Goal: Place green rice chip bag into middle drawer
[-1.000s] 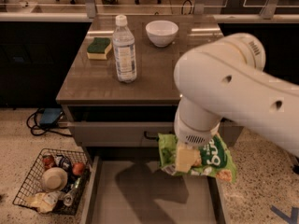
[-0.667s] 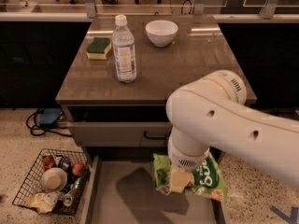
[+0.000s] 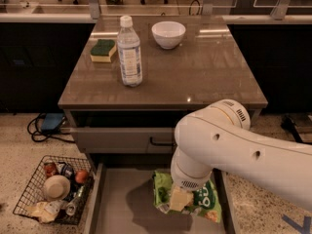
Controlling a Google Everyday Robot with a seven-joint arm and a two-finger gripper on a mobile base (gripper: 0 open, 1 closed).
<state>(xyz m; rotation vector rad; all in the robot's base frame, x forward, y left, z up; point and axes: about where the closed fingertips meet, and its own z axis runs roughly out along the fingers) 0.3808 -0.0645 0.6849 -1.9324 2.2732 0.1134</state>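
The green rice chip bag (image 3: 204, 204) is crinkly bright green with white lettering. It hangs over the right part of the open middle drawer (image 3: 122, 204), just above its flat pale-grey floor. My gripper (image 3: 178, 199) is at the end of the white arm, directly over the drawer, and is shut on the bag near its middle. The arm hides the bag's upper part. The bag casts a shadow on the drawer floor to its left.
On the brown tabletop (image 3: 195, 72) stand a water bottle (image 3: 129, 52), a green-and-yellow sponge (image 3: 103, 50) and a white bowl (image 3: 168, 34). A grey drawer front with a black handle (image 3: 122, 139) sits above the open drawer. A wire basket of items (image 3: 53, 189) is on the floor at left.
My arm has moved left and down with the bag, bringing it lower over the open drawer.
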